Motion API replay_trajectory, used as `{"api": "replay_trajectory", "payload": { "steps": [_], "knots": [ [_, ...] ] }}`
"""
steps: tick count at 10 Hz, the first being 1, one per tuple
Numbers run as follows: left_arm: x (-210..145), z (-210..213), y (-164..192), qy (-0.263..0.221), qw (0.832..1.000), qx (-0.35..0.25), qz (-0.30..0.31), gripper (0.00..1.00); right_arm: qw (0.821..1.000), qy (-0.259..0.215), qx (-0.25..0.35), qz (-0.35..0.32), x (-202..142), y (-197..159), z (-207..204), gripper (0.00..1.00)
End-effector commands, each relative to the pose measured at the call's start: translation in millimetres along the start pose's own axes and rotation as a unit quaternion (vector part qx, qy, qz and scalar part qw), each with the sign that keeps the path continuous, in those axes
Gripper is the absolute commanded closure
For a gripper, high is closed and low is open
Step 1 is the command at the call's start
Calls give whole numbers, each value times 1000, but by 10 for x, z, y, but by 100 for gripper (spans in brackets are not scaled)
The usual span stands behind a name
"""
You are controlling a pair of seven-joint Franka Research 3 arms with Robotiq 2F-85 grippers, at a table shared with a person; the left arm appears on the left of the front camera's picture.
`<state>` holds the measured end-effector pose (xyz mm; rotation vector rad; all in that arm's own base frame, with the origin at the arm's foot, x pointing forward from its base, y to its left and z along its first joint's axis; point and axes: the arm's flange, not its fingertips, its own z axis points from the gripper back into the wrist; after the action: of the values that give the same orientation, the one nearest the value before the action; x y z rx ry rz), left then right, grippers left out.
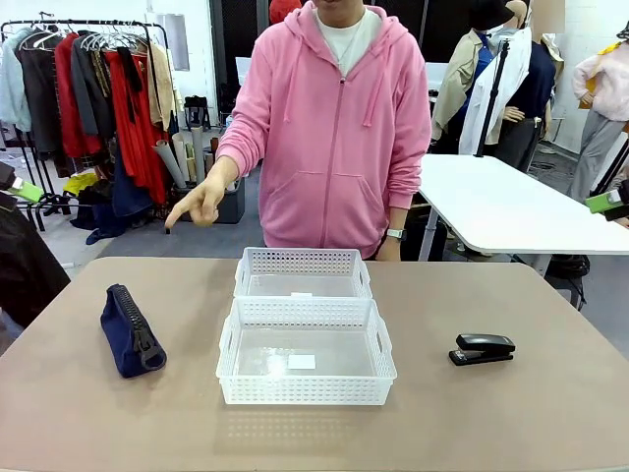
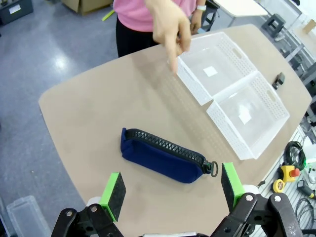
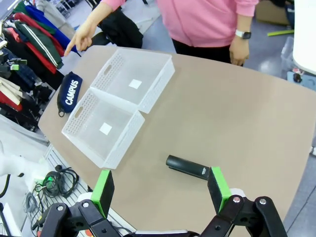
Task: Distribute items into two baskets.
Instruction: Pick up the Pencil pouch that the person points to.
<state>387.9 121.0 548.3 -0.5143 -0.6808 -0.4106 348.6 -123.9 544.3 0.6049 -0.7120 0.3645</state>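
A navy zip pouch (image 1: 132, 331) lies on the brown table's left side, its zipper up; the right wrist view shows its white "CAMPUS" lettering (image 3: 69, 91). My left gripper (image 2: 172, 189) hovers open above the pouch (image 2: 163, 156), apart from it. A small black stapler (image 1: 482, 349) rests on the right side. Open and empty, my right gripper (image 3: 160, 189) hangs above the stapler (image 3: 187, 167). Two white lattice baskets stand end to end in the middle: one (image 1: 306, 390) nearer me, the other behind it. Both baskets are empty.
A person in a pink hoodie (image 1: 334, 128) stands at the far edge, one hand (image 1: 197, 206) pointing down over the table's far left, above the pouch side. A white table (image 1: 511, 206) stands behind at right, a clothes rack (image 1: 88, 98) at left.
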Motion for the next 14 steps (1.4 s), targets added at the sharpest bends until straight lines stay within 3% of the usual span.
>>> {"api": "replay_trajectory", "payload": {
  "steps": [1,10,14],
  "knots": [
    [-9,7,7,1,1000,-4,-7,0,1000,-7,4,3,9,4,-4,0],
    [-5,3,-10,4,1000,1,0,0,1000,-7,4,3,9,4,-4,0],
    [211,-374,-191,79,995,55,14,0,1000,-7,4,3,9,4,-4,0]
  ]
}}
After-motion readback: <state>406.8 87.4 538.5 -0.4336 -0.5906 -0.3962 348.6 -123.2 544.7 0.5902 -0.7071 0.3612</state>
